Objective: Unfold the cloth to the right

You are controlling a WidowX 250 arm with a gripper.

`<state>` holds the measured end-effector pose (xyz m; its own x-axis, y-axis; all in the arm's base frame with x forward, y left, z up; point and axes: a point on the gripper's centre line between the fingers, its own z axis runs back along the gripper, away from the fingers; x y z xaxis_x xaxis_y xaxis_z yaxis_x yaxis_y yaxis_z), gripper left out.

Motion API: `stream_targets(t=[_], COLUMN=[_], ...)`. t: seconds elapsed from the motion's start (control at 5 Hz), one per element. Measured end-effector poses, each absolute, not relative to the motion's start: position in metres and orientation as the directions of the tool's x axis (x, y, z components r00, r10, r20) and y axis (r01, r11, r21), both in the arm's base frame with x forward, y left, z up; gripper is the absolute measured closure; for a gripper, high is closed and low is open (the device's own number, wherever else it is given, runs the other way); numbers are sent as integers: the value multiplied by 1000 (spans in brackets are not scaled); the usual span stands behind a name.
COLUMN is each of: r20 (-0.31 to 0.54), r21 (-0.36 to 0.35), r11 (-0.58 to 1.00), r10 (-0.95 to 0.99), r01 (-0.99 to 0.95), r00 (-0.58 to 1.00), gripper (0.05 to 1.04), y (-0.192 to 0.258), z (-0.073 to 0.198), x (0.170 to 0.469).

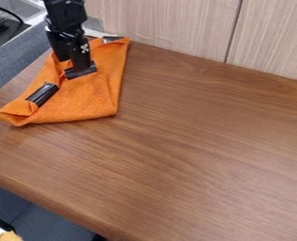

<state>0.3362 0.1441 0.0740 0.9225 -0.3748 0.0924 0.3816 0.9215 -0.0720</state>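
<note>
The black gripper (80, 69) hangs down at the upper left, its lower end over the orange cloth (91, 96). Whether cloth is held there I cannot tell. The cloth lies near the table's left and back edges, with folded, raised material along its left side and a pointed corner toward the lower left. A shiny black piece (42, 94) rests at the cloth's left fold. Another dark piece (111, 38) shows at the upper corner of the cloth. Part of the cloth behind the gripper is hidden.
The brown wooden table (195, 136) stretches to the right and front of the cloth. A pale wood-grain panel (170, 26) stands along its back edge. Beyond the left edge are a blue-grey surface (16, 59) and a metal sink (19, 7).
</note>
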Motion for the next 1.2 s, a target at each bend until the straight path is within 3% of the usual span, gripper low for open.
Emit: stream_targets(t=[0.2,0.6,0.8,1.0,1.2], r20=[81,76,64,67,81], r21=[-46,-43,-47,-53,-42], r11=[906,879,877,878,876], r10=[-416,-470,-475,-473,-477], r01=[421,474,478,476,481], r00=[906,879,877,879,875], gripper=[107,691,908,1012,1024], y=[138,129,128,126,126], z=[72,61,56,54,62], x=[341,338,334,334,332])
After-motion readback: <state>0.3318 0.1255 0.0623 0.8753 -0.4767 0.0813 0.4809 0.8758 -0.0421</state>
